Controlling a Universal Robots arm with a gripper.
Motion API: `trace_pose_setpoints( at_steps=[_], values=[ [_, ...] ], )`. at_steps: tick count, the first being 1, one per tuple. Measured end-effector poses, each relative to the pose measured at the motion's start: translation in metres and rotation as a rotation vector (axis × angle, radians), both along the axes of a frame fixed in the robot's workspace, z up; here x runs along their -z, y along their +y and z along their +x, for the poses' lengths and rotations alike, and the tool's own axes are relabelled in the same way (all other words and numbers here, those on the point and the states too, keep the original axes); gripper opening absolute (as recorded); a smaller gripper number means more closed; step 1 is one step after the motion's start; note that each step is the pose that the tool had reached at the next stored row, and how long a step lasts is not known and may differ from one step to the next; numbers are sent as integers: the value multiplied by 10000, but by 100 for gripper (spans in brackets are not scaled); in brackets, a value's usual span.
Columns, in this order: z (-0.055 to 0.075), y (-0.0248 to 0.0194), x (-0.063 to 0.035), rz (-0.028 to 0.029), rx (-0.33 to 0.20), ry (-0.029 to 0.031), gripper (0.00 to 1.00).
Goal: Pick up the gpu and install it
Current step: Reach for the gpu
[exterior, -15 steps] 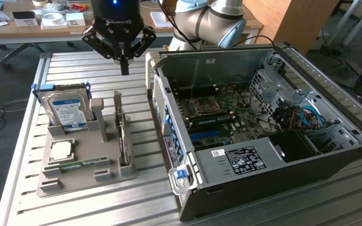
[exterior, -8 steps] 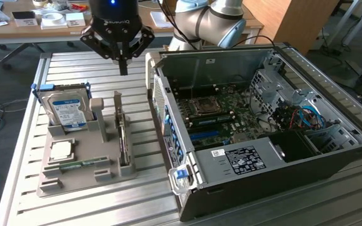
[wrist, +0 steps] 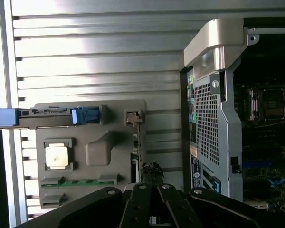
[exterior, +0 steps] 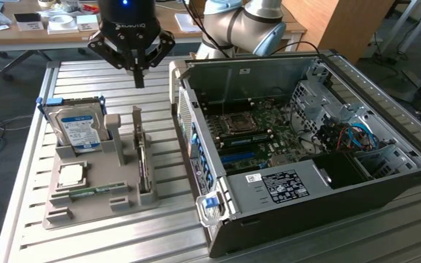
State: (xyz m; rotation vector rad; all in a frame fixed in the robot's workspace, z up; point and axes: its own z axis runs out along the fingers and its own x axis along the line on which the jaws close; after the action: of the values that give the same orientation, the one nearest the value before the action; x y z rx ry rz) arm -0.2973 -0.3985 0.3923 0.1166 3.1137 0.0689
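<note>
The gpu (exterior: 143, 162) stands on its long edge in a slot of the grey parts tray (exterior: 94, 211), its metal bracket end toward the far side. In the wrist view the gpu (wrist: 138, 142) appears edge-on as a thin strip. My gripper (exterior: 138, 81) hangs high above the gpu side of the tray, fingers shut together and pointing down, holding nothing. In the wrist view the gripper (wrist: 151, 183) sits over the gpu's end. The open computer case (exterior: 306, 153) lies on the exterior view's right, its motherboard (exterior: 258, 131) exposed.
On the tray a blue-labelled hard drive (exterior: 79, 129) stands upright, with a CPU (exterior: 72, 175) and a green memory stick (exterior: 90, 192) lying flat in front. The case's side wall (wrist: 206, 123) runs close beside the tray. Desks with clutter stand behind.
</note>
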Motion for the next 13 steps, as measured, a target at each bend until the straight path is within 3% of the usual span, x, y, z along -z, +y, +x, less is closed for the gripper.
trace_pose_setpoints(
  at_steps=[13],
  values=[
    [-117,0,3,-1,-2,0,11]
  ],
)
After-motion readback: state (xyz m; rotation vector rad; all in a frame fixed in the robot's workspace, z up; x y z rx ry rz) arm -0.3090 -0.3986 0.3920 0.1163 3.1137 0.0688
